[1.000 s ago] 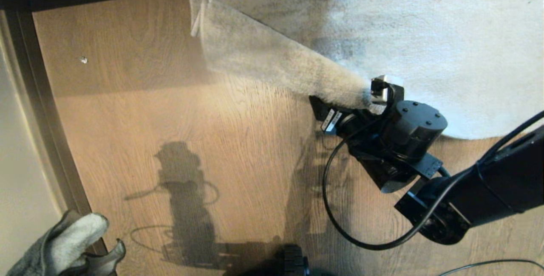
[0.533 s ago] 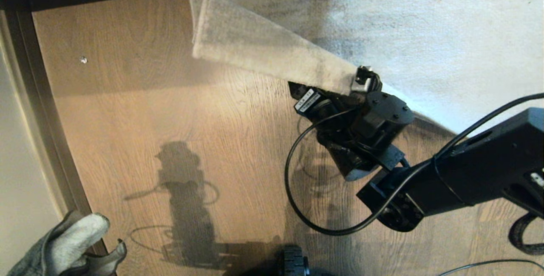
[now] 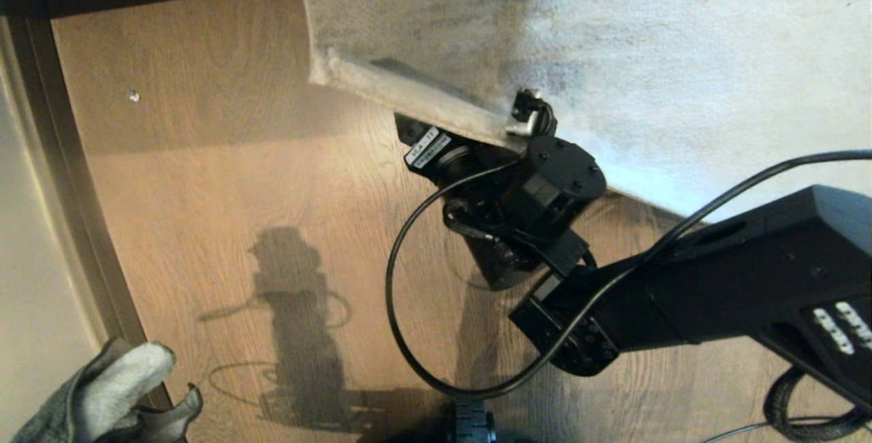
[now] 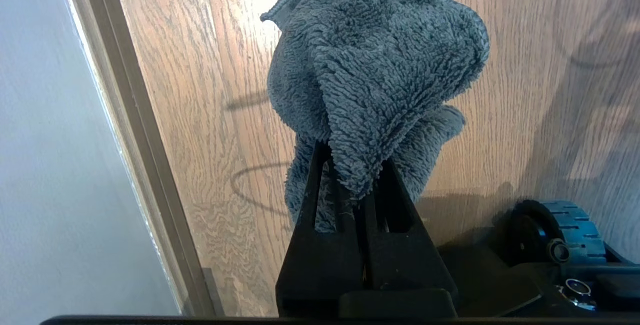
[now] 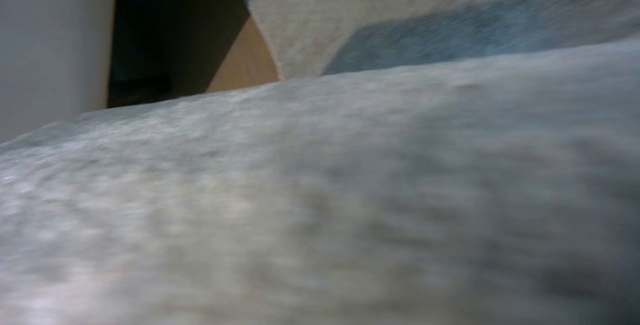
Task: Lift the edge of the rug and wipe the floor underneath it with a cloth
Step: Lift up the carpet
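Grey fuzzy cloth (image 4: 370, 75) sits pinched in the closed left gripper (image 4: 350, 185), parked low by the wall, ready for wiping. The right gripper (image 3: 528, 119), jaws spread wide, meets the rug edge (image 3: 409, 99), whose border is tipped up off the floor (image 3: 225, 177); whether it is gripped I cannot tell. Bare planks left of the rug give sweeping room

Pale grey rug edge (image 3: 409, 92) with darker mottled streaks; brown wood-grain floor (image 3: 238, 177); fuzzy grey cloth (image 4: 370, 65); black arm (image 3: 715, 300).
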